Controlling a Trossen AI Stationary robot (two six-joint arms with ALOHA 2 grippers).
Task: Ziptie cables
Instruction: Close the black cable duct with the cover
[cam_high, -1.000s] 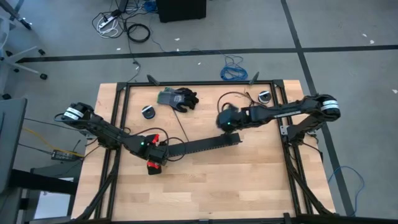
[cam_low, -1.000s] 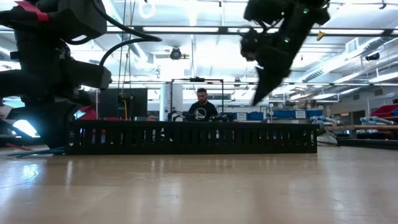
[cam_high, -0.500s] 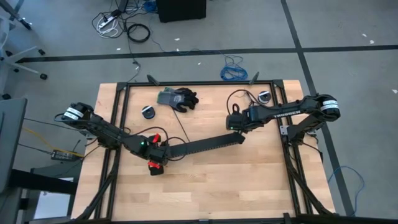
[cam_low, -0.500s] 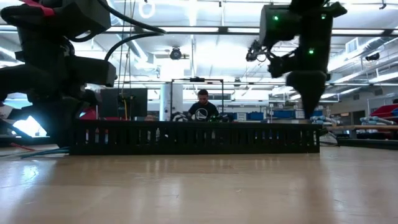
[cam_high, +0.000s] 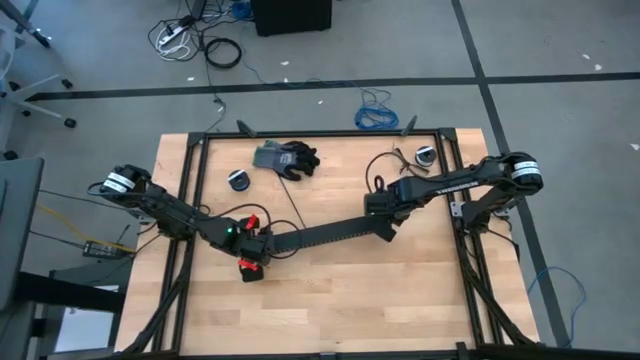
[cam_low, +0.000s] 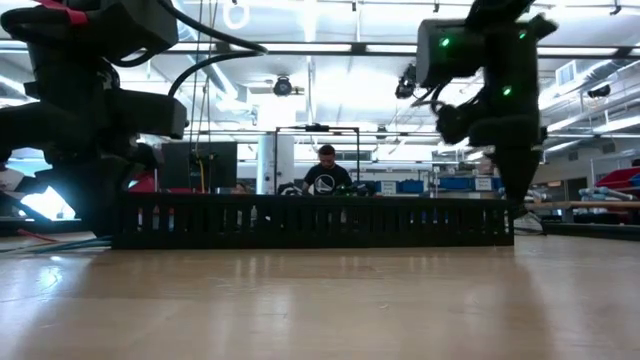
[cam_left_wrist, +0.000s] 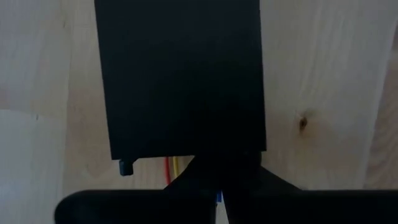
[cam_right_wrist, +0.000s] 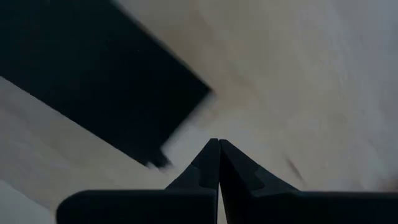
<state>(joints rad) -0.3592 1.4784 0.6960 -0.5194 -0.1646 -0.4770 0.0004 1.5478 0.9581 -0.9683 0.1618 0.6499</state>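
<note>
across the middle of the wooden table (cam_high: 330, 300) lies the black slotted channel (cam_high: 325, 234), set slantwise between the two arms. at its one end the left gripper (cam_high: 262, 243) sits low with its fingers pressed together, probably to pin that end down; thin yellow, red and blue strands of the cables (cam_left_wrist: 171, 165) peek out just under the channel's edge in the left wrist view, so the bundle seems to lie inside it. at the other end the right gripper (cam_high: 383, 229), fingers also pressed together with nothing between them, points down just beside the channel's corner, likely to nudge or steady it. white lettering runs along the right arm.
</note>
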